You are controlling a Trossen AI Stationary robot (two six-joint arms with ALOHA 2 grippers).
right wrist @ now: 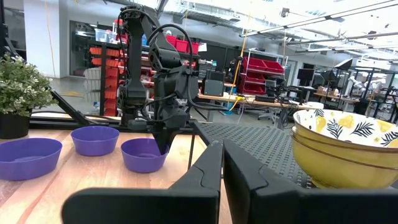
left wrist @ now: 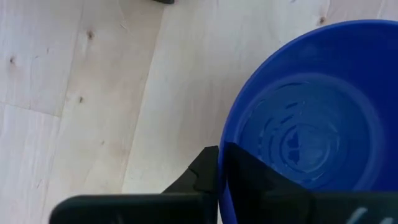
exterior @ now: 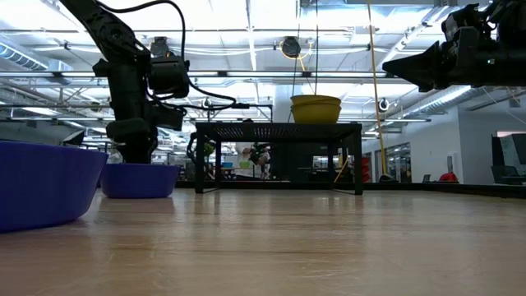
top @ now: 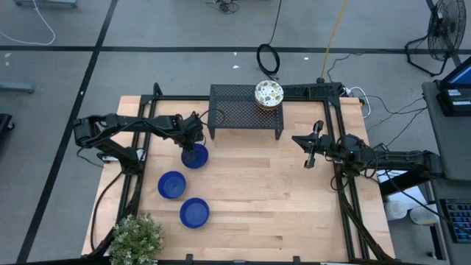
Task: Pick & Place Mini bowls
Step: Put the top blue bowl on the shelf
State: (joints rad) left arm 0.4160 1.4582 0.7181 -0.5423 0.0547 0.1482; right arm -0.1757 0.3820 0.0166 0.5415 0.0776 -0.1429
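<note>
Potted plant (top: 136,237): lower left corner of the high view, at the table's front edge, partly cut off by the frame.
Front blue bowl (top: 194,212): low centre-left in the high view, empty, on bare wood.
Middle blue bowl (top: 171,185): up and left of the front one, apart from it.
Third blue bowl (top: 195,156): left of centre in the high view, on the table just before the rack's left leg; fills the right of the left wrist view (left wrist: 305,124), cut off there by the frame edges.
Left gripper (top: 193,144): pointing down into the third blue bowl; one dark finger inside the wall, one outside, clamped on the rim.
Table (top: 280,206): pale wood planks, black frame rails along both sides.
Right gripper (top: 313,147): right of centre in the high view, raised above the wood, holding nothing; fingers (right wrist: 211,168) nearly together, a thin slit between them.
Black mesh rack (top: 246,109): top centre of the table, on legs.
Floral bowls (top: 269,93): stacked on the rack's right part, white inside with leaf and speckle pattern, yellow outside in the right wrist view (right wrist: 348,149); number in the stack hard to tell, at least two rims visible.
Writing: none readable on bowls, arms or rack.
Hidden: left fingertips, behind the bowl wall.
</note>
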